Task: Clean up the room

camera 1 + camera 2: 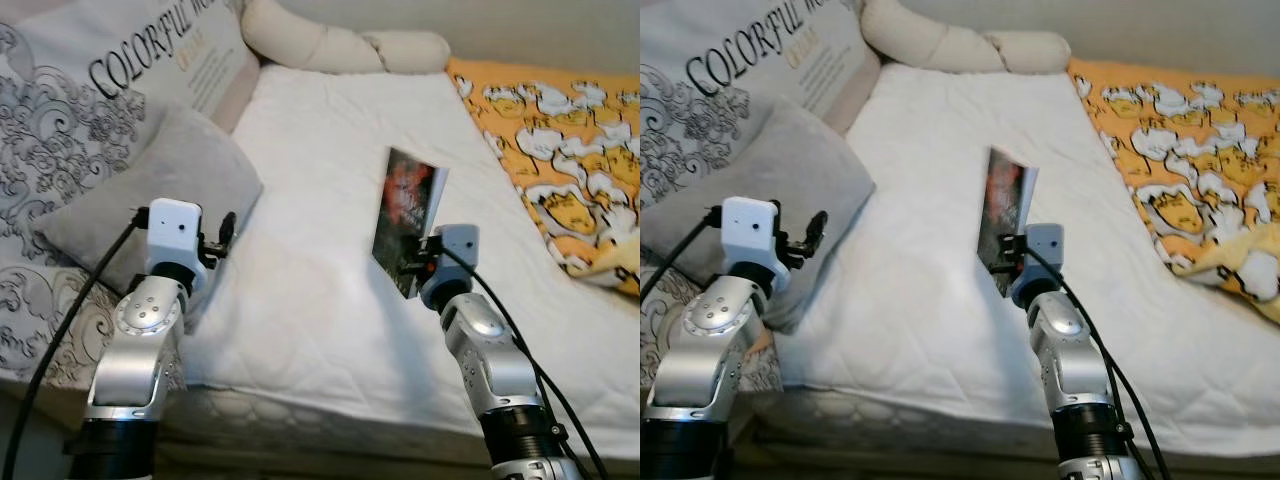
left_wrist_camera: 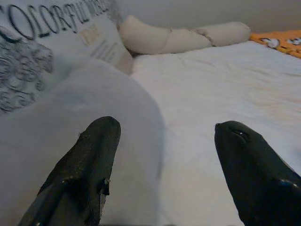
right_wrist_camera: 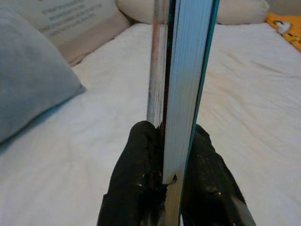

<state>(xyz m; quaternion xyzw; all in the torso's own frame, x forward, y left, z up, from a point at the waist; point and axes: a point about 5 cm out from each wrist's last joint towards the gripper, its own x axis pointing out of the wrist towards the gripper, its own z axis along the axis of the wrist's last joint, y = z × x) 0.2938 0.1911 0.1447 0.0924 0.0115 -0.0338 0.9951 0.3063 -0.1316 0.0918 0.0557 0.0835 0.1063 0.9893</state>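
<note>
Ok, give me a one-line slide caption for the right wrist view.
Right gripper shut on a book, held upright on edge over the white bed, grey pillow off to one side.

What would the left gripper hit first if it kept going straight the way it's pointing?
Probably the grey pillow: the left gripper, fingers open, points low over the bed, with the pillow's bulge beside one finger. Just past it lies the white mattress. Depth is unclear.

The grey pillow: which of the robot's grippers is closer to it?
Left. The left gripper hangs open just over the grey pillow; the right gripper is out over the white sheet, clamped on a book.
</note>
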